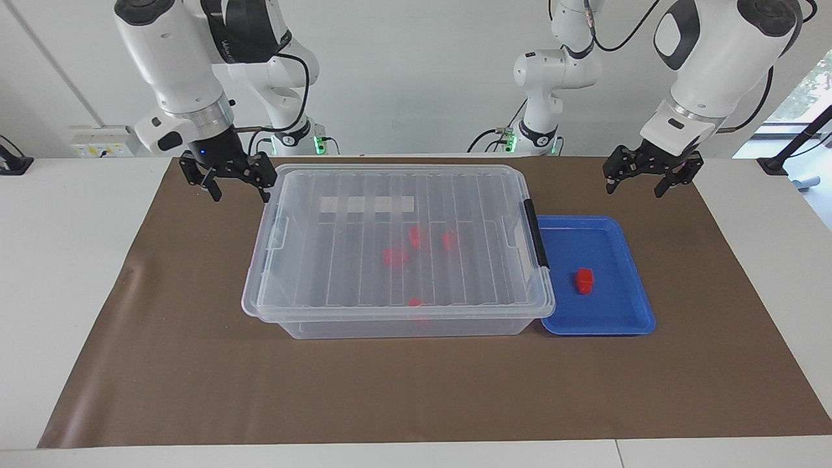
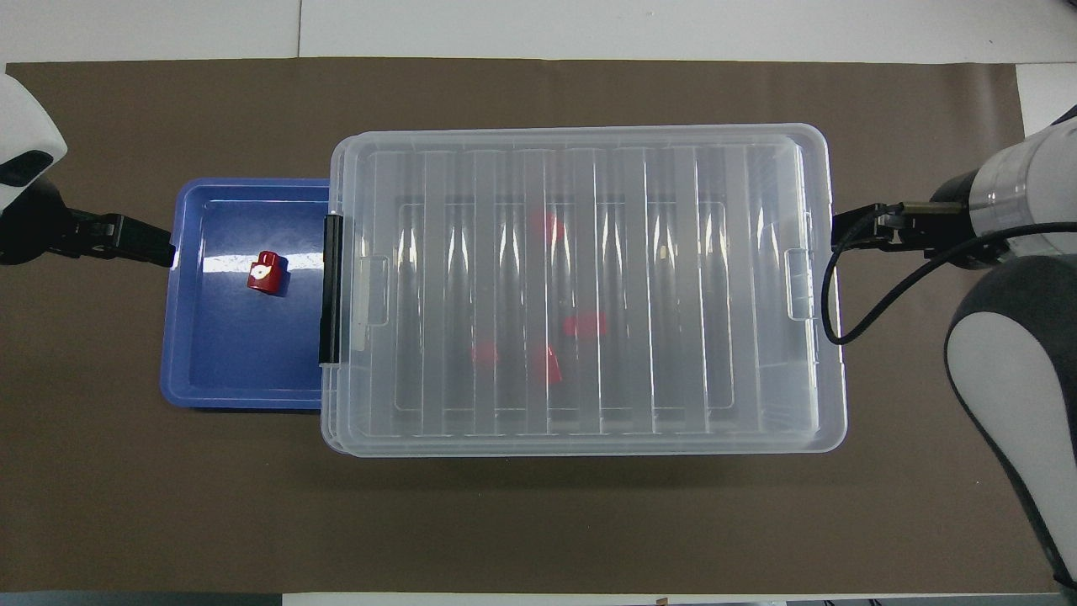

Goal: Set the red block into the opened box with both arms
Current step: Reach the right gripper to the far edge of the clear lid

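Observation:
A small red block [image 1: 584, 280] [image 2: 267, 273] lies alone in the shallow blue tray [image 1: 611, 312] [image 2: 236, 370]. The clear box [image 1: 390, 327] [image 2: 673, 295] stands beside the tray, its ribbed lid [image 1: 403, 214] lying flat on it, with a black latch [image 1: 537, 234] at the tray end. My left gripper [image 1: 635, 190] [image 2: 147, 244] hangs open and empty over the mat by the tray's edge. My right gripper [image 1: 239, 193] [image 2: 850, 231] is open and empty, just off the box's other end.
Several more red blocks [image 1: 393, 255] show through the lid inside the box. A brown mat [image 1: 416, 390] covers the table. The white bases of my two arms [image 1: 286, 71] [image 1: 552, 78] stand at the robots' end of the table.

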You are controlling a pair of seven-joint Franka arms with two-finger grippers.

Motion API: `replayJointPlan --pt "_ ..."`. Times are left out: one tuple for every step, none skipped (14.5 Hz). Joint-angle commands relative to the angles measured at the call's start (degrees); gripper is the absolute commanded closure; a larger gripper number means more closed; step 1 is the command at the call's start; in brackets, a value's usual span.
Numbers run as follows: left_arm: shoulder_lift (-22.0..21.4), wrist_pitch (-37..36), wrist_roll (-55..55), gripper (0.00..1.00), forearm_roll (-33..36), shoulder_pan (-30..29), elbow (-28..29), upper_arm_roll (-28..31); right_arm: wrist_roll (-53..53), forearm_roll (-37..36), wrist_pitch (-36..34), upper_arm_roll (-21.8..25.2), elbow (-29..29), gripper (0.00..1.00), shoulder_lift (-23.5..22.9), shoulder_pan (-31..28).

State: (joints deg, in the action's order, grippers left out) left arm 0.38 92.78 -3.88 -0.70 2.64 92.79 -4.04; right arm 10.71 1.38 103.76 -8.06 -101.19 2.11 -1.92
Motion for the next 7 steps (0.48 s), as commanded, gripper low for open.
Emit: replayJointPlan --pt "-1.7 0.3 -0.2 0.00 -1.0 0.2 1.8 0.1 0.2 1.4 6.3 0.1 -6.1 0.00 0.7 0.1" --pt "-1.8 0.2 -0.2 0.00 -1.0 0.3 1.8 0.0 -0.1 1.4 7.3 0.0 -7.1 0.00 0.3 0.1" --pt "-1.7 0.2 -0.2 0.00 -1.0 0.3 1.8 0.0 -0.2 1.4 8.0 0.1 -7.5 0.00 -0.7 0.1" --pt "-1.8 0.2 -0.2 0.00 -1.0 0.0 1.8 0.0 -0.2 1.4 9.1 0.1 -7.9 0.00 -1.6 0.1" --pt "-1.8 0.2 -0.2 0.00 -1.0 -0.3 1.8 0.0 -0.3 1.4 10.6 0.1 -8.7 0.00 -2.3 0.1" --pt "-1.8 0.2 -0.1 0.00 -1.0 -0.4 1.8 0.1 -0.4 1.4 11.9 0.1 -9.5 0.00 -2.4 0.1" --pt "-1.8 0.2 -0.2 0.00 -0.9 -0.4 1.8 0.1 -0.5 1.4 12.9 0.1 -10.6 0.00 -2.4 0.0"
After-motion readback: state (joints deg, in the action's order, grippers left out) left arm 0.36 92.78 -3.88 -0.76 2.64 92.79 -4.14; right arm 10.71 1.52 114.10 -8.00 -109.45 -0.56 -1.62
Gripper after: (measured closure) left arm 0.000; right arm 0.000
